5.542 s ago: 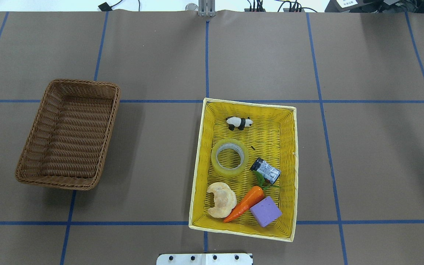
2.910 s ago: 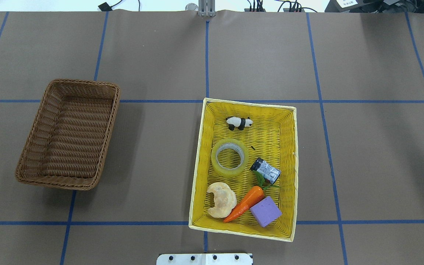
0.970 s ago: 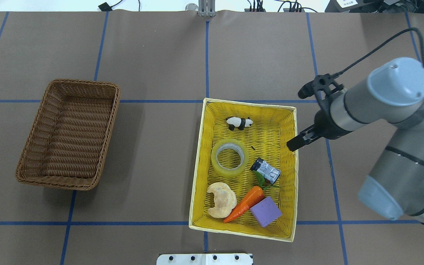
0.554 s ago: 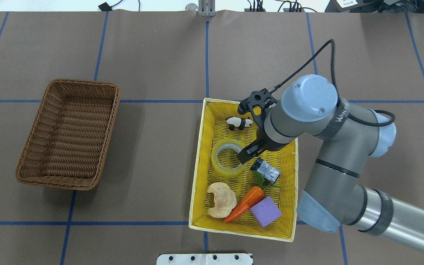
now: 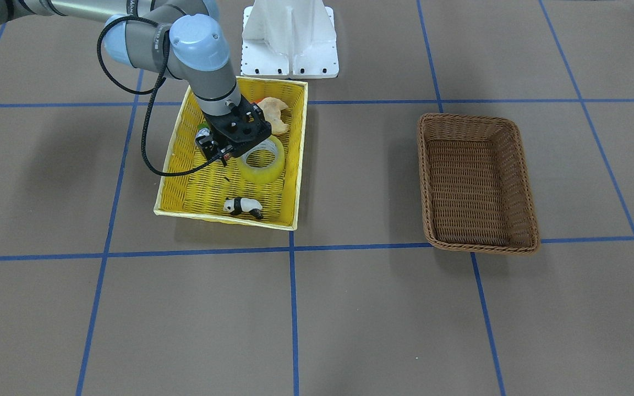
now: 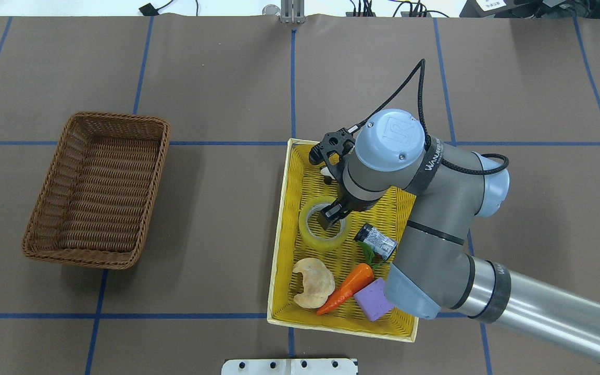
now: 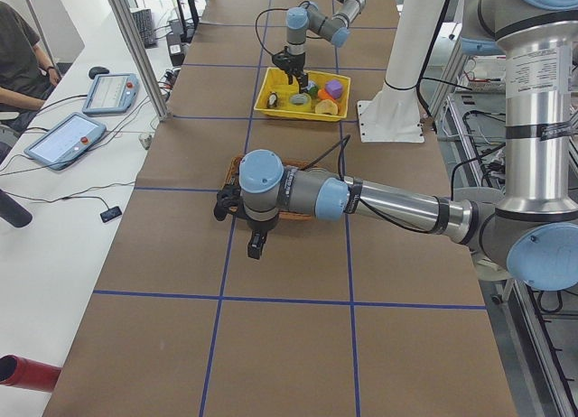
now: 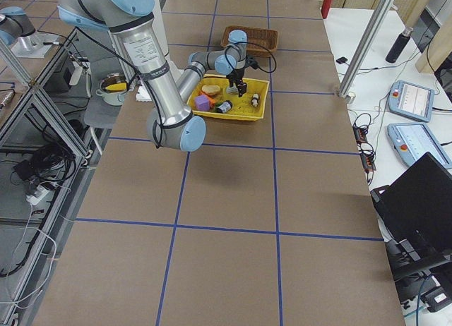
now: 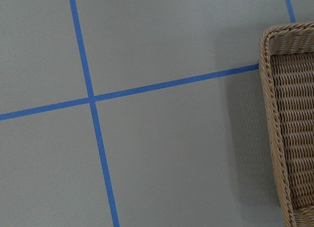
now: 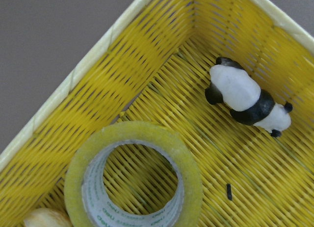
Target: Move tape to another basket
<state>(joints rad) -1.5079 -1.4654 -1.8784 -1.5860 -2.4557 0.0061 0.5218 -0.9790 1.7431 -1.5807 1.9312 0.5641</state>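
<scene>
Right gripper (image 6: 327, 220) is hovering over tape (image 6: 325, 244); opening: cannot tell | tape is looking light, stiff, slick; pinch its wall, one finger inside the core

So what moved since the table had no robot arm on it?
The right arm swung in from the right; its tool is now over the hole of the tape. Nothing is lifted yet. The tape, yellow basket and brown basket stayed put.

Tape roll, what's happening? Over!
Right gripper over wide translucent yellow tape roll, jaws unclear. Left gripper near brown wicker basket, unclear. Roll flat in yellow woven basket. Small grey can close.
</scene>
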